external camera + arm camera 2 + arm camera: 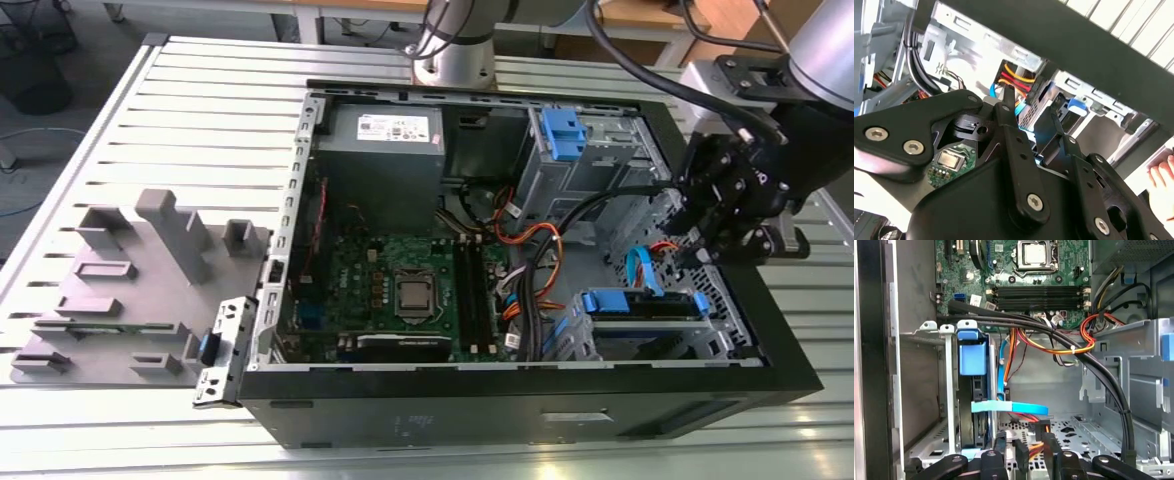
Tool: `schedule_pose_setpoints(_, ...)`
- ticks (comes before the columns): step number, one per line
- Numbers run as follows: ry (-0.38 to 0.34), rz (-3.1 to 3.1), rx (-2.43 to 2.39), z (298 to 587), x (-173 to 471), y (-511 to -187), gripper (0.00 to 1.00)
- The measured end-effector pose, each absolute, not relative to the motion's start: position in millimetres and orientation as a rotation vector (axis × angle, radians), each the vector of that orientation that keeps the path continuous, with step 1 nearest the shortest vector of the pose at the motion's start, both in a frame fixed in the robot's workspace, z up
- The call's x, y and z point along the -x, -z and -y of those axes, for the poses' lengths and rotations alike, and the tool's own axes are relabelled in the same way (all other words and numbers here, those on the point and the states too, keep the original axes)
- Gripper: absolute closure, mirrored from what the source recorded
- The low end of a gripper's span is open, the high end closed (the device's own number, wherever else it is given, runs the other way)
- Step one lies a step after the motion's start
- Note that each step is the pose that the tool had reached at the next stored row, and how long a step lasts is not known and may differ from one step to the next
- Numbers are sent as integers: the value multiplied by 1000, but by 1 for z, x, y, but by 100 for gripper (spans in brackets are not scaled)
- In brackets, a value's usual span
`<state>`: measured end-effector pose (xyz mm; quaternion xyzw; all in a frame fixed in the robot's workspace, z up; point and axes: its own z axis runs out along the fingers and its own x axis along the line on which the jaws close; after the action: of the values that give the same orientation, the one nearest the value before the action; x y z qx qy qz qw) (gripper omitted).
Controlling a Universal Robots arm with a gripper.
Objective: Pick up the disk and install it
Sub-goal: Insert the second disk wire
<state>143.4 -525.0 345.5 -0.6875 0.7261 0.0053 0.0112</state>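
The disk (643,318) sits in the lower drive bay of the open computer case (534,420), at the exterior view's right, its blue bracket on top. In the first wrist view the disk (976,405) stands edge-on in the metal cage beside a blue data cable (1009,407). My gripper (683,255) hangs just above and to the right of that bay. Its black fingers (1002,447) are open, apart from the disk. A black connector with red and orange wires (1040,429) lies just beyond the fingertips. In the second wrist view my gripper (1026,112) points at the bay.
A second blue-bracketed bay (561,135) stands at the case's far end, with the grey power supply (387,135) beside it. Thick black cables (1054,330) and wire bundles cross the case above the motherboard (400,290). A grey foam holder (134,280) lies left of the case. A hand (1161,177) shows outside the case.
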Motion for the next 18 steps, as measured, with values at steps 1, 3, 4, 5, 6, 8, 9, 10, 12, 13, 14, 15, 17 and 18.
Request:
schedule_pose_setpoints(1,-16,-2265,2145,525,-145,-345,57)
schedule_pose_setpoints(3,-14,-2266,2145,525,-148,-345,57)
schedule_pose_setpoints(4,-13,-2267,2146,525,-149,-344,57)
schedule_pose_setpoints(5,-12,-2267,2146,525,-150,-343,57)
schedule_pose_setpoints(6,-10,-2268,2147,525,-150,-342,57)
schedule_pose_setpoints(8,-6,-2270,2149,525,-150,-341,57)
schedule_pose_setpoints(9,-3,-2271,2150,525,-151,-340,57)
schedule_pose_setpoints(10,-1,-2272,2151,525,-151,-340,57)
schedule_pose_setpoints(12,1,-2273,2152,525,-151,-339,57)
schedule_pose_setpoints(13,3,-2274,2153,525,-151,-339,57)
schedule_pose_setpoints(14,3,-2274,2153,525,-151,-339,57)
schedule_pose_setpoints(15,4,-2275,2154,525,-151,-338,57)
schedule_pose_setpoints(17,8,-2276,2155,525,-151,-337,57)
schedule_pose_setpoints(18,8,-2276,2155,525,-151,-337,57)
